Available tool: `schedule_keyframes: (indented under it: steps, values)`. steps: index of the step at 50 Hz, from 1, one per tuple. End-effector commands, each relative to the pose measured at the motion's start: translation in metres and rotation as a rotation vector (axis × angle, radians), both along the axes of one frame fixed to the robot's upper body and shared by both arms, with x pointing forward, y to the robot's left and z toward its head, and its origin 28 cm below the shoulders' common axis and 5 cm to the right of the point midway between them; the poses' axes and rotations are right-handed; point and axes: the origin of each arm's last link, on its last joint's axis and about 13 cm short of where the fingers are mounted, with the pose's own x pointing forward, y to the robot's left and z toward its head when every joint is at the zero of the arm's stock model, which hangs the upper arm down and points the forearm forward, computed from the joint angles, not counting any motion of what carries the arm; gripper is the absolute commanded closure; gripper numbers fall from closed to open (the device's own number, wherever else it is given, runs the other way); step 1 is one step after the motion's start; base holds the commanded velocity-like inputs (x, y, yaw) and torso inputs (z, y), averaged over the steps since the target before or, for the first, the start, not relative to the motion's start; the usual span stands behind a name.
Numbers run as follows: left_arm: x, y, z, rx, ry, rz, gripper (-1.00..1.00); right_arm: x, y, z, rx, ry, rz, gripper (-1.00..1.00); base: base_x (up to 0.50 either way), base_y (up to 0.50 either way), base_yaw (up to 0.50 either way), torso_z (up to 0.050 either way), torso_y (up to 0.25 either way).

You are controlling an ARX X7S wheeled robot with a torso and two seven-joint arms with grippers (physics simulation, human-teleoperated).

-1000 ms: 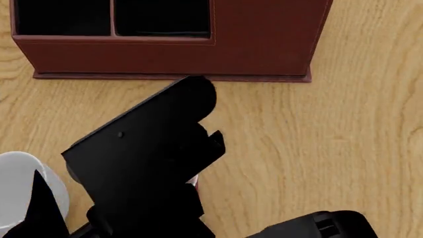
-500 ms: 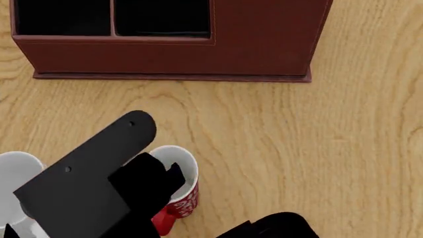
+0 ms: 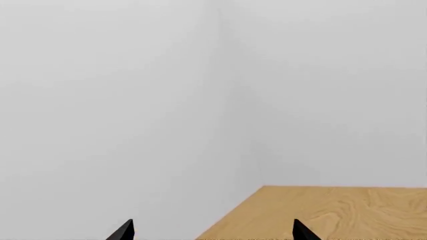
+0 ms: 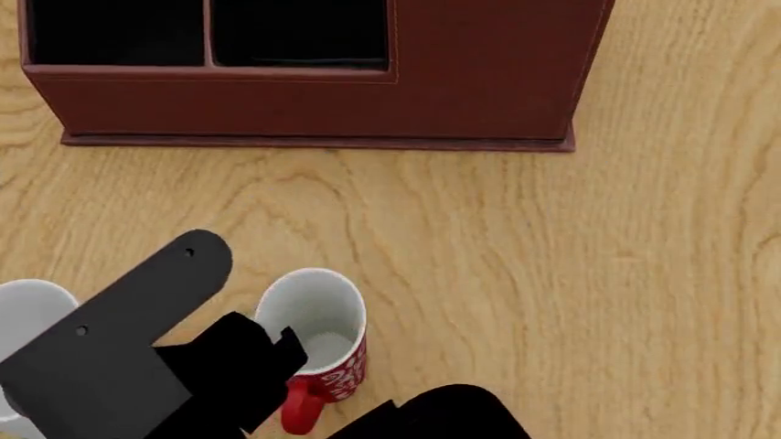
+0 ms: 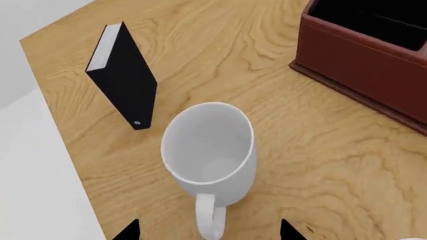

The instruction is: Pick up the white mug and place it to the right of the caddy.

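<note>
So far nothing lifted | white mug (image 5: 210,157) on desk (image 5: 320,165), well short of caddy (image 5: 373,60) | my right pincer (image 5: 208,231) spread, empty, above it | left pincer (image 3: 212,231) spread too.

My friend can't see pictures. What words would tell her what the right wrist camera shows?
A plain white mug stands upright and empty on a wooden table, its handle pointing toward the camera between the right gripper's two black fingertips. A black book-like box stands behind the mug, and a corner of the reddish-brown caddy shows off to one side.
</note>
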Motion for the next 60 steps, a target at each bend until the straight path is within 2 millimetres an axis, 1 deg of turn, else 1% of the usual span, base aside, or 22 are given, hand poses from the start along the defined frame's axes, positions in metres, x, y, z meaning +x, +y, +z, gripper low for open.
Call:
schedule_keyframes:
  steps: [1, 21, 31, 40, 60]
  values:
    - [0.001, -0.002, -0.003, -0.007, 0.005, -0.004, -1.0, 0.004, 0.007, -0.005, -0.039, 0.024, 0.002, -1.0, 0.0, 0.0, 0.0, 0.0, 0.0]
    - [0.001, -0.002, -0.004, -0.01, 0.008, -0.006, -1.0, 0.012, 0.018, -0.015, -0.091, 0.037, 0.018, -1.0, 0.0, 0.0, 0.0, 0.0, 0.0]
    - [0.002, -0.003, -0.005, -0.013, 0.01, -0.008, -1.0, 0.021, 0.021, -0.018, -0.092, 0.053, 0.009, -1.0, 0.0, 0.0, 0.0, 0.0, 0.0]
    - [0.001, -0.002, -0.005, -0.016, 0.013, -0.006, -1.0, 0.026, 0.024, -0.023, -0.107, 0.056, 0.01, -1.0, 0.0, 0.0, 0.0, 0.0, 0.0]
    - [0.005, -0.002, -0.008, -0.021, 0.022, -0.009, -1.0, 0.038, 0.029, -0.032, -0.125, 0.086, 0.0, -1.0, 0.0, 0.0, 0.0, 0.0, 0.0]
